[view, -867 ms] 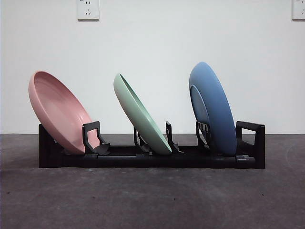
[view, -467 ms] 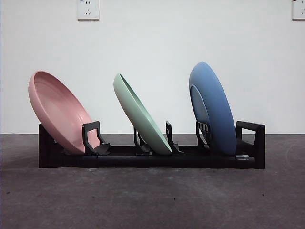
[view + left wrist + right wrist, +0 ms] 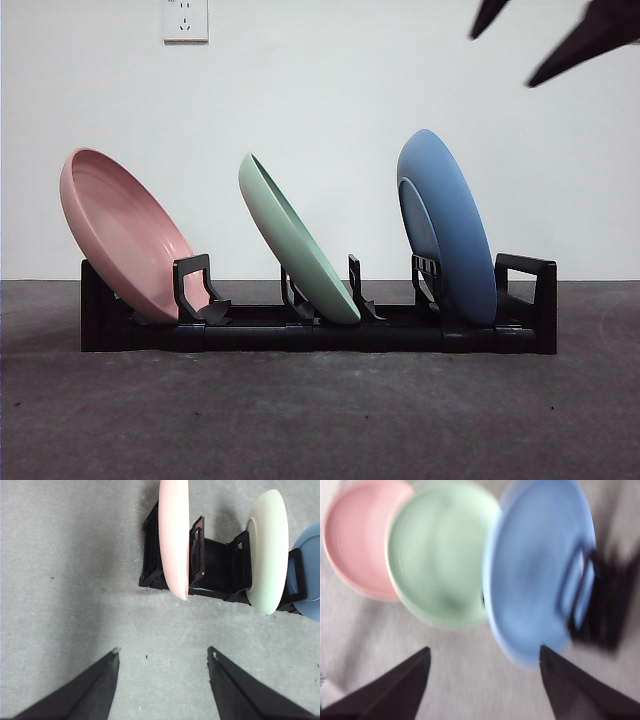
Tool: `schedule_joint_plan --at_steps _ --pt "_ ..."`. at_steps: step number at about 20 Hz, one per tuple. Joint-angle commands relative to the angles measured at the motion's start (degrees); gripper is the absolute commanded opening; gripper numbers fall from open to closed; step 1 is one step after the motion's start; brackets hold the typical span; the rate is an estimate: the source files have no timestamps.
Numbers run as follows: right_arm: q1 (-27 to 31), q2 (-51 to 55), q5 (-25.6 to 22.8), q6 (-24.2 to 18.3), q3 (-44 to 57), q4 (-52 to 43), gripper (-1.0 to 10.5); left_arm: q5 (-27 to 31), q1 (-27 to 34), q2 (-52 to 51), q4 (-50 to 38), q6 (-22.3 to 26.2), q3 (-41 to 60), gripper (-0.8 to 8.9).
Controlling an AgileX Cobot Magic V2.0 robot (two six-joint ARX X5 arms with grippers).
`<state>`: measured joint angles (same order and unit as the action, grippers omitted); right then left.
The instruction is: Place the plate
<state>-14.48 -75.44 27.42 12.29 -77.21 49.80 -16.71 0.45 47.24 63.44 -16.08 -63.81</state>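
Observation:
A black rack [image 3: 320, 335] holds three tilted plates: a pink plate [image 3: 125, 232] at the left, a green plate [image 3: 295, 240] in the middle and a blue plate [image 3: 447, 228] at the right. My right gripper [image 3: 510, 45] is open and empty, high at the top right, above the blue plate [image 3: 540, 565]. Its wrist view is blurred. My left gripper [image 3: 163, 656] is open and empty over bare table, apart from the rack's pink plate [image 3: 173, 535] end.
The rack [image 3: 220, 567] stands on a dark grey table [image 3: 320, 420] before a white wall. A wall socket [image 3: 185, 18] sits at the top left. The green plate [image 3: 267, 550] also shows in the left wrist view.
My right gripper has come into the front view at the top right. The plates and rack have not moved.

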Motion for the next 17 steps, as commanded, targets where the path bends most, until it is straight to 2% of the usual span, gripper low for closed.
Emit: schedule_joint_plan --at_steps 1,6,11,12,15,17 --pt "-1.31 -5.64 0.26 0.26 -5.2 -2.51 3.1 -0.31 -0.15 0.39 -0.42 0.42 -1.53 2.81" --pt "-3.26 -14.84 0.2 -1.05 -11.34 -3.54 3.1 -0.31 -0.15 0.39 -0.42 0.44 -1.53 2.81" --pt "-4.39 -20.06 -0.44 -1.2 -12.17 -4.79 2.6 -0.31 -0.15 0.39 -0.44 0.44 -1.53 2.81" --pt "-4.57 -20.55 -0.44 -1.18 -12.17 -4.76 2.3 -0.31 -0.15 0.39 -0.44 0.44 -1.53 2.81" --pt "-4.59 -20.87 -0.44 -1.2 -12.15 -4.79 0.1 -0.28 -0.15 0.39 -0.46 0.44 -1.53 2.81" --pt "-4.57 -20.76 -0.44 -1.18 -12.15 -4.42 0.1 -0.28 -0.15 0.39 -0.44 0.46 -1.53 2.81"
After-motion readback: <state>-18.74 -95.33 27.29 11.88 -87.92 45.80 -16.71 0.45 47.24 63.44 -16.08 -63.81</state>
